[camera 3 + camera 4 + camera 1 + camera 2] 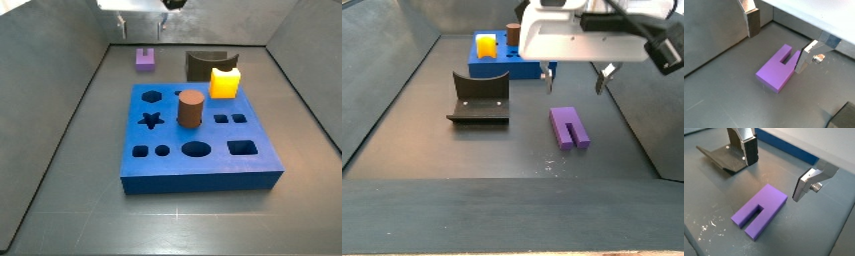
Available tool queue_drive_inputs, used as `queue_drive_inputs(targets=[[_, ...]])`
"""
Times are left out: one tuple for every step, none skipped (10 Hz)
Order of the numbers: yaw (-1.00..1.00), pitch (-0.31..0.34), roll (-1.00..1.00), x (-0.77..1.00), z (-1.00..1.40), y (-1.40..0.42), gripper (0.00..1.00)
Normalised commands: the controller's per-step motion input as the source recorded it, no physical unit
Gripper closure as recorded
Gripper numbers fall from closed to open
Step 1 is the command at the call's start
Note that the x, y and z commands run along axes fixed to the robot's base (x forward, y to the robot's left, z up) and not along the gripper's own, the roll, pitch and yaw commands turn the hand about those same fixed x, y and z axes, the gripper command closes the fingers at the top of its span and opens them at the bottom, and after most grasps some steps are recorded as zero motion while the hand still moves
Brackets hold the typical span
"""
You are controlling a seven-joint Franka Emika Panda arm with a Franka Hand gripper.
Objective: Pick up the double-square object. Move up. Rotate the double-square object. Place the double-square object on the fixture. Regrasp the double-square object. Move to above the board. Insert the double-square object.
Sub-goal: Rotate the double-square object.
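Note:
The double-square object (776, 71) is a purple block with a slot cut into one end. It lies flat on the grey floor in both wrist views (759, 210) and both side views (144, 59) (569, 128). My gripper (577, 84) hangs open just above it, one finger (753, 22) well clear on one side and the other finger (807, 57) close beside the block's edge. Nothing is held between them. The dark fixture (480, 101) stands beside the block, apart from it. The blue board (201, 150) lies further along the floor.
A yellow block (225, 82) and a brown cylinder (190, 108) stand in the board's holes. The fixture (207, 64) sits between the board and the back wall. Grey walls (629, 110) enclose the floor, and one runs close to the purple block.

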Motion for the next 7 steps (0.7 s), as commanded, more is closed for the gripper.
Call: queue_drive_inputs(targets=[[-0.05,-0.04,-0.01,0.03,-1.0,0.0,0.0],[-0.04,-0.045,-0.04,0.03,-1.0,0.0,0.0],[-0.03,-0.05,-0.05,0.04,-1.0,0.01,0.0],[-0.01,-0.053,-0.07,0.05,-0.97,0.01,0.0],[-0.01,-0.058,-0.09,0.05,-0.86,0.01,0.0],[0.0,-0.064,-0.1,0.05,-0.77,0.01,0.0],[0.0,-0.068,-0.11,0.05,-0.67,0.01,0.0]])
